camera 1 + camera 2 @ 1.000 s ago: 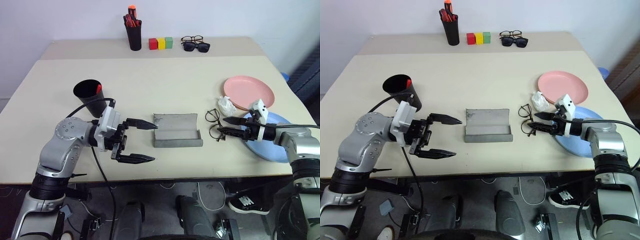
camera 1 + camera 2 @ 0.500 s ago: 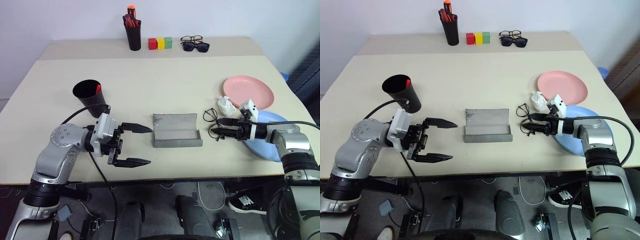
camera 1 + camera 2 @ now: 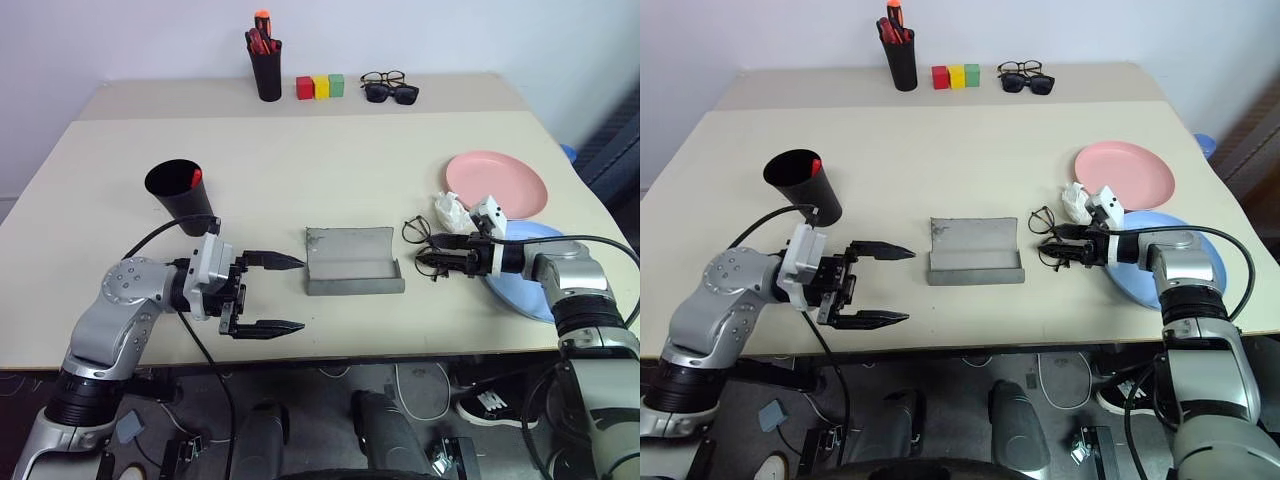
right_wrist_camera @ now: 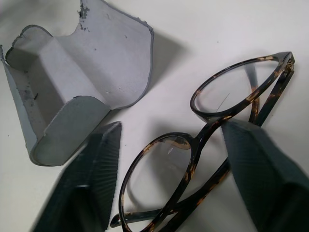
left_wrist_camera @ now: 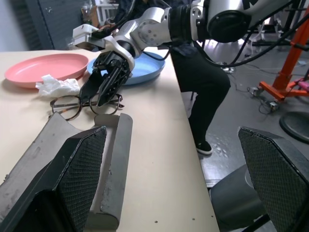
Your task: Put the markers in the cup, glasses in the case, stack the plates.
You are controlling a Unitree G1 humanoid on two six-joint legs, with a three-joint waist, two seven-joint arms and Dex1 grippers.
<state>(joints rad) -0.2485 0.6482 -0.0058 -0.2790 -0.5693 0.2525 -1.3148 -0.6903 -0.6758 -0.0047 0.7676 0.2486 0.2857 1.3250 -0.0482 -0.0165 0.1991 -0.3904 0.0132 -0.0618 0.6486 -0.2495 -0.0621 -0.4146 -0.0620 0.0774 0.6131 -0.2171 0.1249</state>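
Between the two black fingers of the right gripper lie the tortoiseshell-framed glasses on the table; its jaws stand part-way apart astride the frame, and contact cannot be told. Just beyond the fingertips sits the open grey case, lid raised. Facing the case from its other side, the left gripper hovers with jaws wide apart, holding nothing. Behind the right gripper rest a crumpled white tissue, the salmon pink plate and the light blue plate; behind the left gripper stands the black cup.
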